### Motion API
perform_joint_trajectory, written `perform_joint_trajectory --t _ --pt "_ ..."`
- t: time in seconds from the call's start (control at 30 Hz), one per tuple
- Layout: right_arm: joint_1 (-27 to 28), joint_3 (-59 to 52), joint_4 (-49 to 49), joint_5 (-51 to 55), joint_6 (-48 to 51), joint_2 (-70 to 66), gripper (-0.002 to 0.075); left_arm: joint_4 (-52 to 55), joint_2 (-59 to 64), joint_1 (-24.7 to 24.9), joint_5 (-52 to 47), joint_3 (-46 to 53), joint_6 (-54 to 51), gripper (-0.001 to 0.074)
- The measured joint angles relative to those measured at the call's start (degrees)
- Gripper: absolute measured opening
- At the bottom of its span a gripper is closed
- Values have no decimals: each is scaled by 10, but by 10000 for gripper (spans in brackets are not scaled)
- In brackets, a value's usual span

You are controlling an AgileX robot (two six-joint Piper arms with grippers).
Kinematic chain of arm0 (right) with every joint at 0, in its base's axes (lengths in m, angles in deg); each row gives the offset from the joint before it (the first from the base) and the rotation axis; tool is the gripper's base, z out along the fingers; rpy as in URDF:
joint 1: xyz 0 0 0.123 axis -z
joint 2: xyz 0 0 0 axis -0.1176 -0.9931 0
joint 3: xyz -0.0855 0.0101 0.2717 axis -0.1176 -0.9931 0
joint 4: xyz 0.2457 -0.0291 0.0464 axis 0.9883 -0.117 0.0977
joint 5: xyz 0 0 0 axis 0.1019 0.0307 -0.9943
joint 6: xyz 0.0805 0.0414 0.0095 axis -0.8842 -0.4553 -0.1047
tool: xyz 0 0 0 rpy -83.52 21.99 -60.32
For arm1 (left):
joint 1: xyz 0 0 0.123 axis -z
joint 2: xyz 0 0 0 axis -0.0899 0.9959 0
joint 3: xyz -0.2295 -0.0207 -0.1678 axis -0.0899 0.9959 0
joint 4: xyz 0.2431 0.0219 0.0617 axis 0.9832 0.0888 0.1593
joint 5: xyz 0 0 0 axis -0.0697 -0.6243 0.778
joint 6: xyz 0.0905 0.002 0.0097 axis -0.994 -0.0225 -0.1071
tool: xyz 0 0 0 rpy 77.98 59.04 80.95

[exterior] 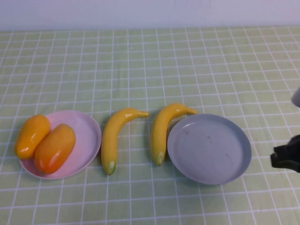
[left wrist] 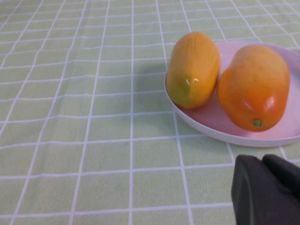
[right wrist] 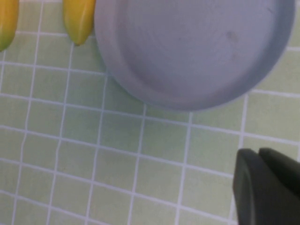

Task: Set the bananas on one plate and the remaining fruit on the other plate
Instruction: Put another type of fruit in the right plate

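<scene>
Two yellow bananas lie on the green checked cloth between the plates, the left banana (exterior: pixel 114 137) and the right banana (exterior: pixel 164 129), whose side touches the rim of the empty grey-blue plate (exterior: pixel 209 148). The pale pink plate (exterior: pixel 86 136) holds a yellow-orange mango (exterior: pixel 32 136) and a deeper orange-red mango (exterior: pixel 55 147). My right gripper (exterior: pixel 286 157) is at the table's right edge, just right of the grey-blue plate (right wrist: pixel 187 51), shut and empty (right wrist: pixel 258 152). My left gripper (left wrist: pixel 261 159) is shut and empty, low over the cloth near the pink plate (left wrist: pixel 225 133); it is out of the high view.
The green checked cloth (exterior: pixel 150 65) covers the whole table. The banana tips show in the right wrist view (right wrist: pixel 78 21). A pale wall runs along the table's far edge.
</scene>
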State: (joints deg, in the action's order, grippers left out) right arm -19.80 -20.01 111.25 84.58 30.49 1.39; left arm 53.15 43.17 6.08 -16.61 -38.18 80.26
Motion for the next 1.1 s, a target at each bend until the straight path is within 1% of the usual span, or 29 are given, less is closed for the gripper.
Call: perform_joint_trajectory --t 0.17,0.3,0.4,0.47,0.53,0.6,0.67,0.73,0.8,0.93,1.1 --pt "-92 93 -7 -5 0 -124 -17 0 0 0 0 0 0 0" --pt "-145 186 -8 -4 -18 -212 -16 0 0 0 0 0 0 0" --pt "-172 257 -10 0 -23 -281 4 0 0 0 0 0 0 0" --pt "-189 305 -13 2 -25 -322 41 0 0 0 0 0 0 0" --pt "-201 349 -14 3 -34 -357 99 0 0 0 0 0 0 0" --pt "-209 386 -14 6 -60 -390 171 0 0 0 0 0 0 0" --pt "-212 422 -15 14 -98 -426 266 0 0 0 0 0 0 0" --pt "-212 450 -23 19 -135 -458 344 0 0 0 0 0 0 0" --pt "-212 476 -32 21 -167 -485 400 0 0 0 0 0 0 0" --pt "-212 520 -53 23 -211 -532 435 0 0 0 0 0 0 0" --pt "-212 547 -67 23 -234 -561 442 0 0 0 0 0 0 0"
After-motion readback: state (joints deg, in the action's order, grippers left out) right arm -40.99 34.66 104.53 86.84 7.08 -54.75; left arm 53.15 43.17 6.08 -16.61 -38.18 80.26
